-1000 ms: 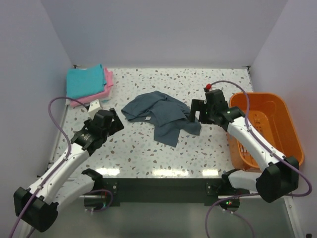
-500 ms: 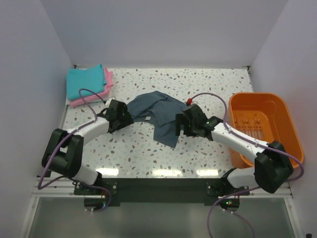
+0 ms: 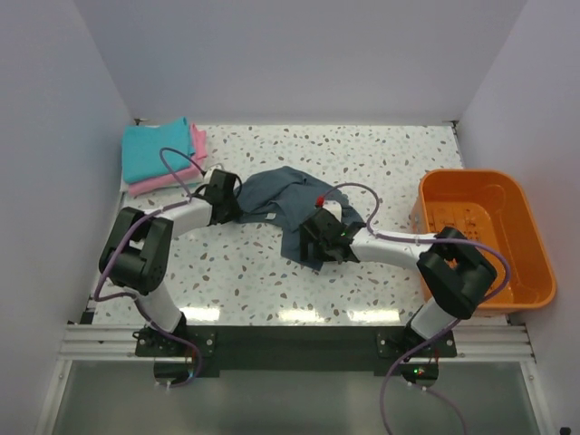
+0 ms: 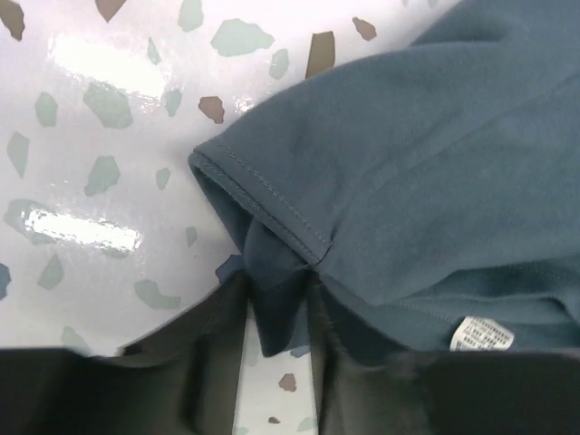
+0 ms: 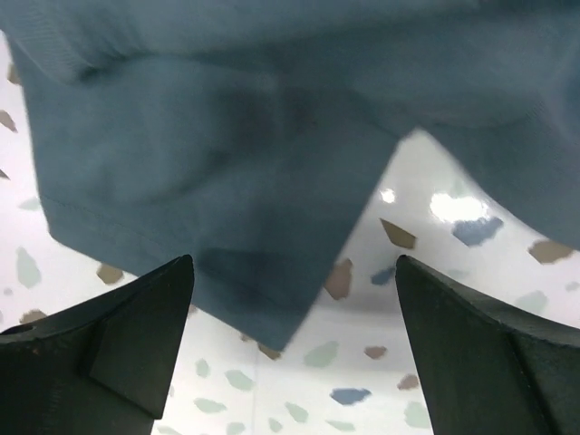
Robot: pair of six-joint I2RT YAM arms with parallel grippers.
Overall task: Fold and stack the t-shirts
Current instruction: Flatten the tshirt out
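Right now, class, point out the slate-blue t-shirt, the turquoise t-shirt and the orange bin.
slate-blue t-shirt [image 4: 435, 163]: left wrist view, flat cloth above the label.
turquoise t-shirt [image 3: 156, 149]: top external view, middle of top layer.
orange bin [image 3: 494, 210]: top external view, bare floor.

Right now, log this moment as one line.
left tool: shut on slate t-shirt hem | right tool: open over slate t-shirt | turquoise t-shirt, pink t-shirt: stacked far left

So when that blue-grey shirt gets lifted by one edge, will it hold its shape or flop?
Probably flops: the blue-grey shirt lies crumpled in soft folds. Likely light, since its thin cloth bunches in the left end effector.
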